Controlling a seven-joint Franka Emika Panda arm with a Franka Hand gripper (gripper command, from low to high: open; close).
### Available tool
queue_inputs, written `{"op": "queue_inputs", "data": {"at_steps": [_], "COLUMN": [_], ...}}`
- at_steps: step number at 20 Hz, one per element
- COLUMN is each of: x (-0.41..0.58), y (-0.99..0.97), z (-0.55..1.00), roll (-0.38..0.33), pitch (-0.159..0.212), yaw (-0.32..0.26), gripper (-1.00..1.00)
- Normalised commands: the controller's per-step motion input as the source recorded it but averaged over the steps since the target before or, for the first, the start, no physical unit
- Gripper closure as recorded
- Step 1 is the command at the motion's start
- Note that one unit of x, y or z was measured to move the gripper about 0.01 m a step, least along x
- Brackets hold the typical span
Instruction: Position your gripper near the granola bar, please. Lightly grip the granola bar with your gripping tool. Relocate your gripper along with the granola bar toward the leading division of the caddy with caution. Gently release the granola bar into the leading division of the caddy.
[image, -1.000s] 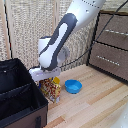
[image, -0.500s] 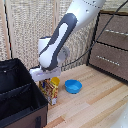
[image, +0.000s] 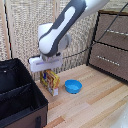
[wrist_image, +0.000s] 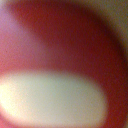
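The flat yellow and orange-brown granola bar (image: 50, 81) is held up by the white-grey gripper (image: 46, 69); it is closed on the bar. A light grip is being called for.

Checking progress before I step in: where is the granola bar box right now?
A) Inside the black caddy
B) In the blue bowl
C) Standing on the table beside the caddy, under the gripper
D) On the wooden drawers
C: the granola bar box stands on the table between the caddy and the blue bowl, directly below the gripper.
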Motion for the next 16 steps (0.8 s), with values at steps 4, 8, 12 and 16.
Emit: {"op": "queue_inputs", "data": {"at_steps": [4,8,12,16], "x": [0.000,-0.064,-0.111,-0.043], "y": [0.15,0.19,0.27,0.29], "z": [0.91,0.83,0.79,0.65], "roll": [-0.008,0.000,0.000,0.000], "pitch": [-0.001,-0.012,-0.044,-0.050], "yaw": [-0.244,-0.233,-0.221,-0.264], "gripper": [1.00,1.00,1.00,1.00]}}
